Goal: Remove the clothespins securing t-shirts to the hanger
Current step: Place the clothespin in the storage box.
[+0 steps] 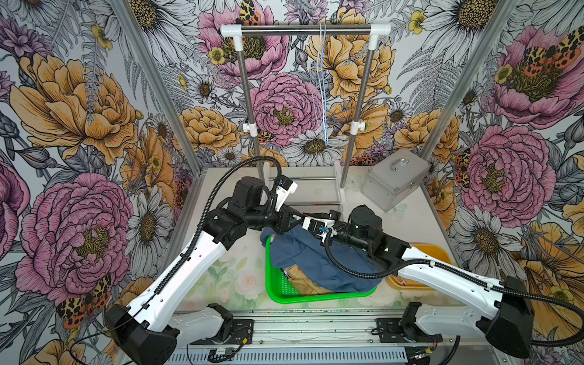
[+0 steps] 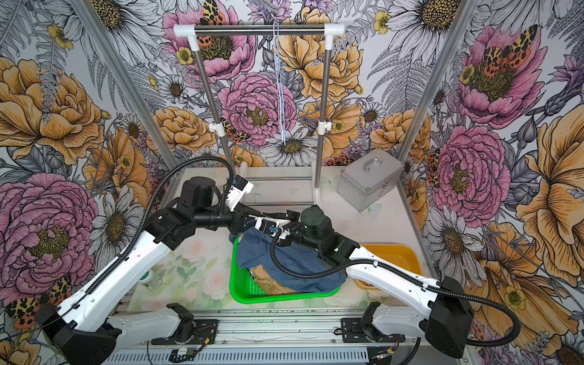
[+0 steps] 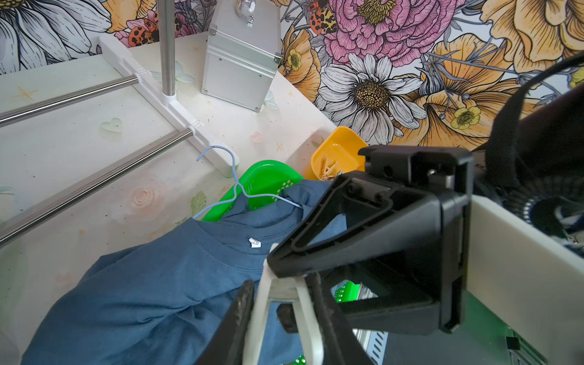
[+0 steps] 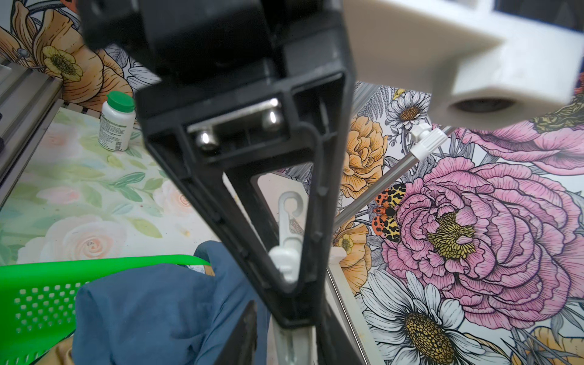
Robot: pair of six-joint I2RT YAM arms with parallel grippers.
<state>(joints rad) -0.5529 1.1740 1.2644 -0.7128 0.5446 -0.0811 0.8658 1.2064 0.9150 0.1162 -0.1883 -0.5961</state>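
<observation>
Left pincer (image 3: 281,284) over tabletop (image 3: 79,148) (floral walls (image 3: 379,94))

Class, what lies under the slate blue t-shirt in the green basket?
A tan t-shirt shows beneath the blue t-shirt, in the green basket. Anything deeper is covered.

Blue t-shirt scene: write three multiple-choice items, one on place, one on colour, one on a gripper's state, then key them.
1. The blue t-shirt lies: A on the rack bar; B over the green basket; C inside the metal case.
2. The tray holding loose clothespins is: A red; B yellow; C black.
3. The left gripper is: A closed on a pale clothespin; B wide open; C out of view.
B, cloth drapes the basket rim; B, yellow walls show; A, its jaws pinch the prongs.
</observation>
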